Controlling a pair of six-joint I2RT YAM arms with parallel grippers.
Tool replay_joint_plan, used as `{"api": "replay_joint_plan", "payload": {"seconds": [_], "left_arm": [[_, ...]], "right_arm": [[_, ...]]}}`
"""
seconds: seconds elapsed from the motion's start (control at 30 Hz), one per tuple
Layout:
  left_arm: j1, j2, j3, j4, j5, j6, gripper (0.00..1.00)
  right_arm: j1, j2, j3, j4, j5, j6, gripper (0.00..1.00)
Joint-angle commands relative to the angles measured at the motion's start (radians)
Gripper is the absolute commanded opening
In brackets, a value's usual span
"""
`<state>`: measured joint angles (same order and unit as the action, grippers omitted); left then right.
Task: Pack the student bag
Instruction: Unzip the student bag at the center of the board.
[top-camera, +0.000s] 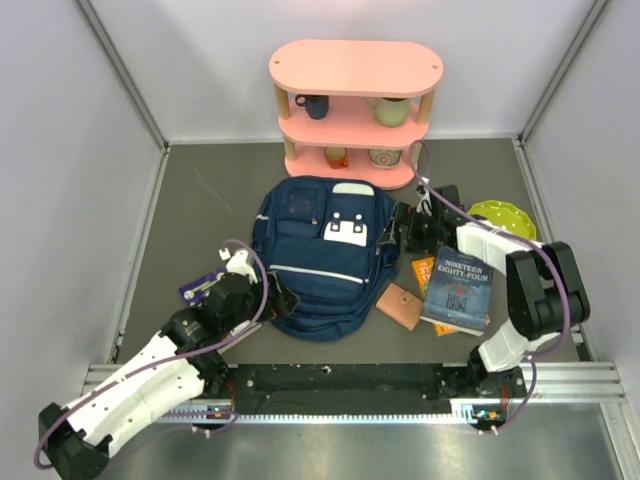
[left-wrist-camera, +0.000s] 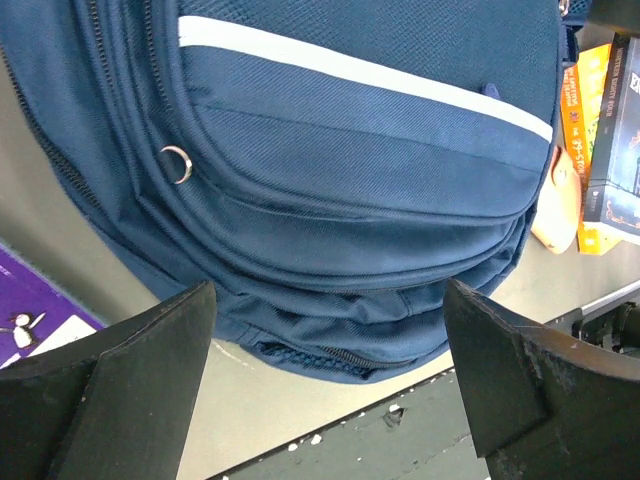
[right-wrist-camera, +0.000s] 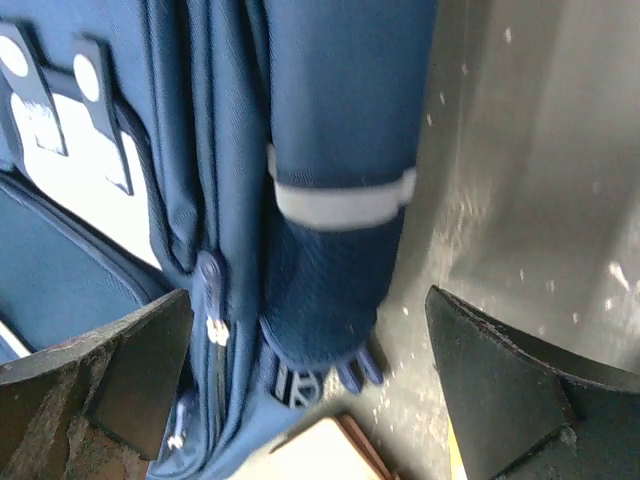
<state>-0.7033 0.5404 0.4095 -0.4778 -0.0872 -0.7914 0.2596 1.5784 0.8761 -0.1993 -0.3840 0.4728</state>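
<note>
1. Two grippers, both with jaws spread wide and nothing between the pads. The left gripper (top-camera: 283, 300) is at the lower-left corner of the student bag (top-camera: 325, 250), and the right gripper (top-camera: 402, 232) is at its upper-right side.
2. One purple card (left-wrist-camera: 30, 305) lies on the table (top-camera: 200, 200), just outside the left gripper's left finger (left-wrist-camera: 150, 370).
3. Left wrist view only: one small metal ring (left-wrist-camera: 177, 163) on the bag's front, ahead of that left finger. A curved bottom pocket seam runs across the gap between the jaws.
4. One bag lies flat and face up between the two grippers. It is navy fabric with thin white stripes, a white patch (right-wrist-camera: 70, 190) near the top and stacked front pockets.
5. Right wrist view only: one zipper pull (right-wrist-camera: 210, 280) ahead of the left finger, and one side strap with a white band (right-wrist-camera: 345, 200) centred in the gap.
6. Beyond the right gripper's side of the bag:
   - One tan wallet (top-camera: 400, 305) touches the bag's edge.
   - Two books: Nineteen Eighty-Four (top-camera: 458, 290) lies on top of an orange book (top-camera: 424, 268).
   - One green dish (top-camera: 505, 215) is partly hidden by the right arm.
7. Top view only: one pink shelf (top-camera: 355, 65) stands past the bag. It holds four vessels, two on the middle tier and two on the bottom tier.
</note>
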Motion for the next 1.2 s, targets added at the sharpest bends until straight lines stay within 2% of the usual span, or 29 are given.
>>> {"api": "replay_joint_plan", "payload": {"seconds": [0.0,0.1,0.17,0.2,0.27,0.4,0.43,0.5,0.6,0.7,0.73,0.8,0.93,1.03,1.1,1.13,1.17], "left_arm": [[-0.047,0.056,0.003,0.143,-0.053,-0.066,0.98],[-0.102,0.098,-0.02,0.185,-0.071,-0.091,0.98],[-0.116,0.105,-0.024,0.194,-0.078,-0.094,0.99],[-0.12,0.105,-0.024,0.2,-0.08,-0.089,0.98],[-0.12,0.096,-0.015,0.203,-0.077,-0.077,0.98],[-0.122,0.06,0.011,0.179,-0.082,-0.06,0.98],[-0.122,0.043,0.021,0.157,-0.088,-0.057,0.98],[-0.122,0.023,0.035,0.128,-0.098,-0.051,0.98],[-0.122,-0.02,0.075,0.05,-0.146,-0.046,0.98],[-0.122,-0.072,0.123,-0.027,-0.2,-0.042,0.98],[-0.122,-0.092,0.149,-0.044,-0.212,-0.039,0.98],[-0.124,-0.109,0.175,-0.082,-0.233,-0.028,0.98],[-0.124,-0.089,0.242,-0.058,-0.174,0.041,0.98],[-0.15,-0.002,0.247,0.071,-0.07,0.084,0.98],[-0.241,0.091,0.252,0.172,-0.072,0.101,0.98],[-0.292,0.13,0.261,0.194,-0.135,0.11,0.98],[-0.4,0.174,0.279,0.208,-0.185,0.138,0.98]], "right_arm": [[0.004,0.078,0.116,0.106,-0.038,0.013,0.98],[-0.002,0.123,0.139,0.115,-0.064,0.024,0.94],[-0.003,0.135,0.132,0.145,-0.087,0.032,0.86],[-0.014,0.146,0.126,0.161,-0.107,0.038,0.78],[-0.02,0.146,0.089,0.239,-0.162,0.07,0.71],[-0.025,0.128,0.041,0.32,-0.237,0.108,0.35],[-0.026,0.118,0.031,0.333,-0.248,0.127,0.19],[-0.026,0.095,0.003,0.354,-0.243,0.145,0.03],[-0.028,0.014,-0.029,0.402,-0.243,0.206,0.0],[-0.022,-0.111,-0.097,0.516,-0.251,0.396,0.0],[-0.017,-0.15,-0.117,0.588,-0.219,0.502,0.0],[-0.005,-0.286,-0.147,0.597,-0.15,0.579,0.0],[0.059,-0.477,-0.086,0.343,0.095,0.583,0.0],[0.11,-0.58,-0.12,0.29,0.213,0.578,0.0],[0.121,-0.621,-0.132,0.215,0.261,0.541,0.0],[0.121,-0.629,-0.149,0.203,0.275,0.532,0.0],[0.122,-0.633,-0.163,0.174,0.272,0.523,0.0]]}}
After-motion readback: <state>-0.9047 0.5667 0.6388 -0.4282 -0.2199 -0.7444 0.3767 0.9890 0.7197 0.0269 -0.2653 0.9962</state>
